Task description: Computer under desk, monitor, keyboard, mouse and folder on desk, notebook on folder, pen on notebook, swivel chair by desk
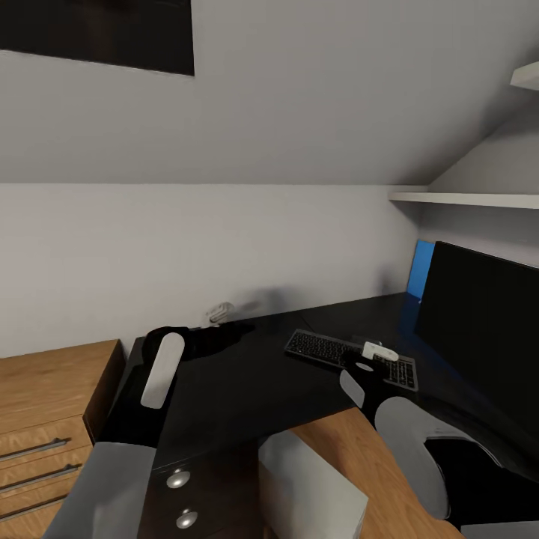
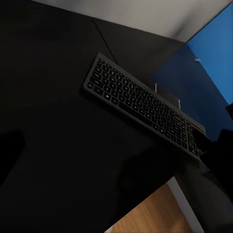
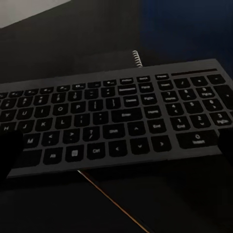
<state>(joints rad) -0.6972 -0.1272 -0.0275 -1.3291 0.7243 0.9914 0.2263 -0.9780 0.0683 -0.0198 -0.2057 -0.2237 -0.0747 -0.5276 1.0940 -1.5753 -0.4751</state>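
Observation:
The black keyboard (image 1: 348, 358) lies on the black desk (image 1: 247, 382), in front of the monitor (image 1: 479, 337). My right gripper (image 1: 378, 361) hovers low over the keyboard's right end. In the right wrist view its fingers (image 3: 9, 155) stand wide open over the keys (image 3: 116, 111). My left gripper (image 1: 221, 326) hangs above the bare desk further left, open and holding nothing. Behind the monitor the blue folder (image 1: 421, 269) leans on the wall. The grey computer (image 1: 311, 486) stands under the desk. A wire spiral (image 3: 137, 58) pokes out behind the keyboard.
A wooden chest (image 1: 45, 419) with bar handles adjoins the desk's left end. The desk's drawers (image 1: 180, 498) with silver knobs sit below my left arm. A white shelf (image 1: 464, 199) juts out above the monitor. The wall (image 1: 187, 254) runs close behind the desk.

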